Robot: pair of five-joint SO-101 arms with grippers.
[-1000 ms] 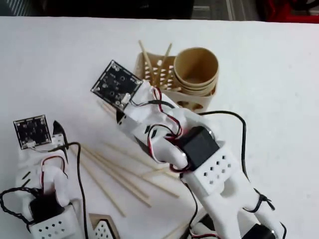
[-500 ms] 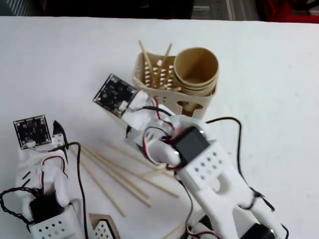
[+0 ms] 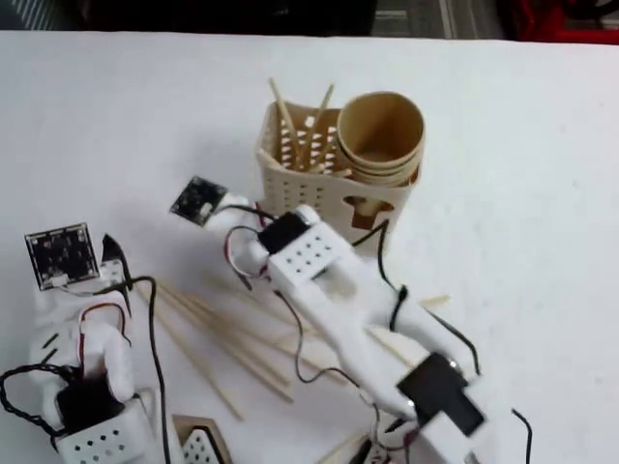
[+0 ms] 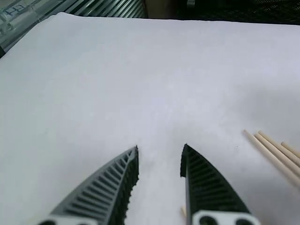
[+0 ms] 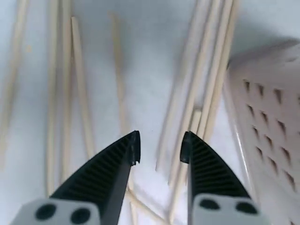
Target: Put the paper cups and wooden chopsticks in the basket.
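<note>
A cream slotted basket stands at mid-table with stacked paper cups and a few upright wooden chopsticks inside. Several more chopsticks lie loose on the white table in front of it. My right arm stretches from the lower right to just left of the basket. Its gripper is open, low over loose chopsticks, with the basket wall close beside it. My left gripper is open over bare table, nothing between its jaws, with chopstick ends off to one side.
My left arm rests at the lower left near the table's front edge. One short stick piece lies right of the right arm. Bare white table spreads to the far left and to the right of the basket.
My right arm has swung away from the basket's front, down and to the left, lowering its open gripper over the loose chopsticks. The left arm has not moved.
</note>
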